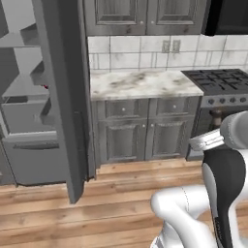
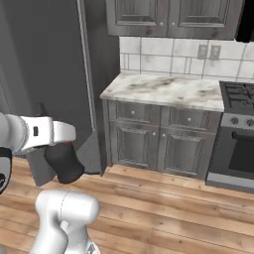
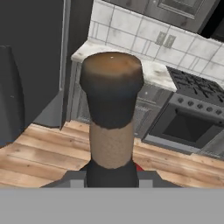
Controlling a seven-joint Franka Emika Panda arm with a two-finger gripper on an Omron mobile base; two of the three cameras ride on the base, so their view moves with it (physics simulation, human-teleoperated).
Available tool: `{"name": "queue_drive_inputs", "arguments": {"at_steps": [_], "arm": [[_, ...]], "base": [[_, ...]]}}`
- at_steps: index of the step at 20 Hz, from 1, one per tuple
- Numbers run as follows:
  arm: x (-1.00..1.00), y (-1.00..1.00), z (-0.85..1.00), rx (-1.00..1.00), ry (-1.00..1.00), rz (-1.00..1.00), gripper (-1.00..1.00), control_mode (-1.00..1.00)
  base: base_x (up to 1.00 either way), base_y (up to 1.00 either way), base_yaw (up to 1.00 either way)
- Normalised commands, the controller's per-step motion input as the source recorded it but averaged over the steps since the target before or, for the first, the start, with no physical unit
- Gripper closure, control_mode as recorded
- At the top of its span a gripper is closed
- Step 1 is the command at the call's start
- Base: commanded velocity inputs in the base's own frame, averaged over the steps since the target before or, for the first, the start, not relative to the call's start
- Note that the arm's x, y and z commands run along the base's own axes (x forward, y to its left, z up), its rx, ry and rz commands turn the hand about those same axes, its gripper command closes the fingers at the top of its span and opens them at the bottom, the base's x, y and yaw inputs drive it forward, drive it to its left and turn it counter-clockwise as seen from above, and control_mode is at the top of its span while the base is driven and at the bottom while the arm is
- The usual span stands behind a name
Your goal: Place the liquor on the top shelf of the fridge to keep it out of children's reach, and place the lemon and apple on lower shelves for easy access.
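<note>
My gripper (image 3: 110,176) is shut on the liquor (image 3: 111,100), a dark bottle whose brownish stopper and thin neck rise right in front of the hand camera. From the right base view the bottle's squat black body (image 2: 63,162) hangs under the white hand (image 2: 49,134), out over the wooden floor. The fridge (image 1: 29,121) stands open at the far left, with its top shelf (image 1: 17,39) high up and the lower shelves (image 1: 22,91) beneath it. A small red spot, the apple (image 1: 46,87), sits on a lower shelf at the door's edge. The lemon is out of view.
The fridge's dark open door (image 1: 65,97) juts toward me between the fridge interior and the marble counter (image 1: 140,83). A stove (image 1: 220,82) stands at the right, with grey cupboards (image 1: 145,131) under the counter. Wooden floor (image 1: 97,203) lies in front.
</note>
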Motion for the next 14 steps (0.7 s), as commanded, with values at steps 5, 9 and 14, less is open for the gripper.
{"name": "queue_drive_inputs", "arguments": {"at_steps": [5,9,14], "arm": [[0.00,0.00,0.00,0.00,0.00,0.00,1.00,1.00],[0.00,0.00,0.00,0.00,0.00,0.00,1.00,1.00],[0.00,0.00,0.00,0.00,0.00,0.00,1.00,1.00]], "base": [[-0.07,0.95,0.03],[0.00,1.00,0.02],[0.00,1.00,0.00]]}}
